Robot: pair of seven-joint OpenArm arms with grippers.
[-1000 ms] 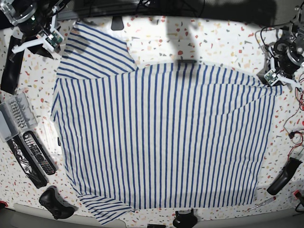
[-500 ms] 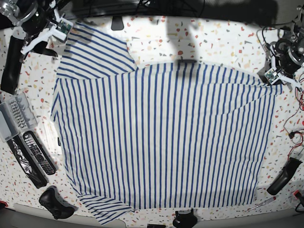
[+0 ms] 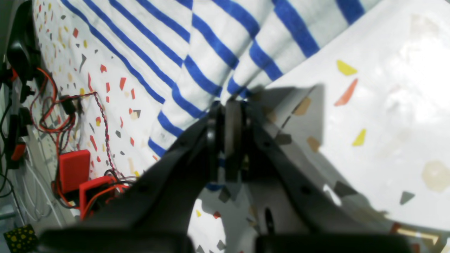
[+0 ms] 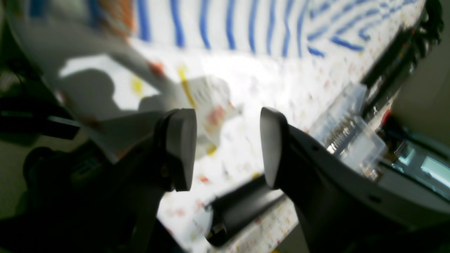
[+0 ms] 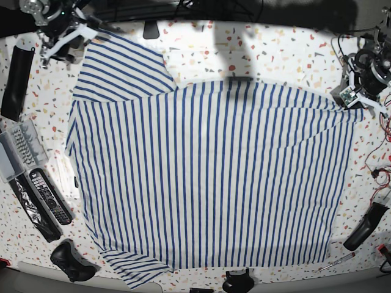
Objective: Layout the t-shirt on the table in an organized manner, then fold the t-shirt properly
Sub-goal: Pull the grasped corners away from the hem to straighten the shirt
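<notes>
The t-shirt (image 5: 208, 177), white with thin blue stripes, lies spread flat over the speckled table (image 5: 275, 55). One sleeve reaches the far left and the other the near left. My left gripper (image 5: 361, 108) is at the shirt's far right corner. In the left wrist view it (image 3: 228, 105) is shut on the shirt's edge (image 3: 211, 45), low over the table (image 3: 386, 105). My right gripper (image 5: 56, 49) is open beside the far-left sleeve. In the blurred right wrist view it (image 4: 226, 147) is empty above bare table, with the shirt (image 4: 228, 24) beyond it.
On the left lie a black strip (image 5: 15, 73), a clear plastic box (image 5: 15, 146), remote controls (image 5: 49, 195) and a black controller (image 5: 70, 259). On the right are red wires (image 5: 379, 171), a black object (image 5: 365, 226) and a screwdriver (image 5: 336, 262). Red parts (image 3: 74, 165) lie near my left gripper.
My right gripper has moved down and to the right along the far left edge, to the sleeve's far corner. My left gripper and the shirt have not moved.
</notes>
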